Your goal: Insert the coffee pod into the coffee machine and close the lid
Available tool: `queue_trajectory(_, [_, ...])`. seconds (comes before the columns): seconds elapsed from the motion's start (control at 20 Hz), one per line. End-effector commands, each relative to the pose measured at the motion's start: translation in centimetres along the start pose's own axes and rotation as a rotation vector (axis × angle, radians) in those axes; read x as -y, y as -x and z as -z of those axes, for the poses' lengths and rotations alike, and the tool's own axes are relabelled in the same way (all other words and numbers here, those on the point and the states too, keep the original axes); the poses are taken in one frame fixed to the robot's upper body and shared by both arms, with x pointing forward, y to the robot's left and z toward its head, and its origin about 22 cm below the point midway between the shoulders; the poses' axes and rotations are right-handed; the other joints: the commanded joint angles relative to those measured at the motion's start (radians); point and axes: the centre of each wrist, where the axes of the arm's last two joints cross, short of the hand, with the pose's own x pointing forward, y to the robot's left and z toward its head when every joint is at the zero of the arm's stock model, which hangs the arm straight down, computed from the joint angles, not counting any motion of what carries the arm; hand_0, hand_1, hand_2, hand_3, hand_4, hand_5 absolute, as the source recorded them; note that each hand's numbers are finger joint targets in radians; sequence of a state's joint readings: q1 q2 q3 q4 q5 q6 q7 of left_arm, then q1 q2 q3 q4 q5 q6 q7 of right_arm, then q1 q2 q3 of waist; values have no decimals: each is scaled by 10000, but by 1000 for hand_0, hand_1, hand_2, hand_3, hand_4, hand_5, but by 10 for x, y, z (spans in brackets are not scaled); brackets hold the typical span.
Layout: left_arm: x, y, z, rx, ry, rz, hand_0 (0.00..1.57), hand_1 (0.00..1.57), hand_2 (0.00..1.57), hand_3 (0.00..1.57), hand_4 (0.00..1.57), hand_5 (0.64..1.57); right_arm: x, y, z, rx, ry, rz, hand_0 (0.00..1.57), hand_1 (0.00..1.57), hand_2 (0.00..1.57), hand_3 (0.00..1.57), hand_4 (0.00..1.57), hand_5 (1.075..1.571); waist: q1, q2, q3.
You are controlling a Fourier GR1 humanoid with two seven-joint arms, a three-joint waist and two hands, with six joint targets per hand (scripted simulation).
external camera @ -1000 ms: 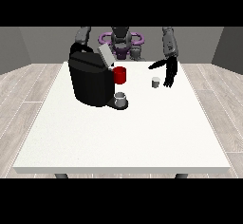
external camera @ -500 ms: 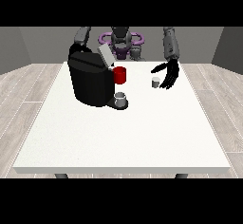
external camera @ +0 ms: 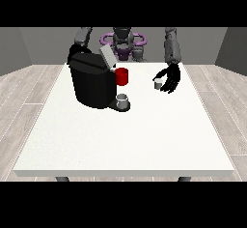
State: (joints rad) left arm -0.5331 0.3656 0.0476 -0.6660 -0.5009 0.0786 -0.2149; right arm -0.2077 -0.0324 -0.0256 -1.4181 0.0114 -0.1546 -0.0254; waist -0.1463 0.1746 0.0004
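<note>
Coffee pod (external camera: pixel 157 84): upright on white table (external camera: pixel 125 135)
Hand at view's right (external camera: pixel 170 78): fingers spread apart, just beside pod
Coffee machine (external camera: pixel 91 79): lid (external camera: pixel 107 56) raised

A white tabletop (external camera: pixel 120 140) carries a black coffee machine (external camera: pixel 91 82) toward its far side. A grey cup (external camera: pixel 123 100) sits on the machine's base at its front, and a small pod (external camera: pixel 157 84) stands off to the machine's right.

robot hand (external camera: pixel 170 79) beside coffee pod (external camera: pixel 157 84), coffee machine (external camera: pixel 92 79)
</note>
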Motion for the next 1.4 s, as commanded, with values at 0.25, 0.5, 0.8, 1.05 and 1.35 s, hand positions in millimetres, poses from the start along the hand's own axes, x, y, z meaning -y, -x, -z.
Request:
queue_trajectory(0.25, [19,-10,6,528,-508,1159,971,971,1086,863,323,1571,15,3,7,-109,303,330,0,0,0,0,515,1571,153,0,-4])
queue_trajectory(0.5, [8,6,5,-164,-180,1854,1028,1028,1112,890,287,1571,1,-2,-2,-20,-80,164,0,0,0,0,414,1571,-302,158,-8])
queue_trajectory(0.8, [-4,-14,18,1375,-97,1506,1424,1424,1457,1423,564,1571,-2,0,4,-485,237,331,0,0,0,0,442,1571,32,-128,-8])
queue_trajectory(1.05, [-12,-76,38,2418,474,1457,1388,1388,1408,1353,583,1571,24,50,-10,-1022,482,278,0,0,0,0,490,1571,484,-782,5])
queue_trajectory(1.35, [-46,-111,53,2853,538,1439,1256,1256,1331,1292,545,1571,3,24,11,-885,161,182,0,0,0,0,456,1571,208,-846,-3])
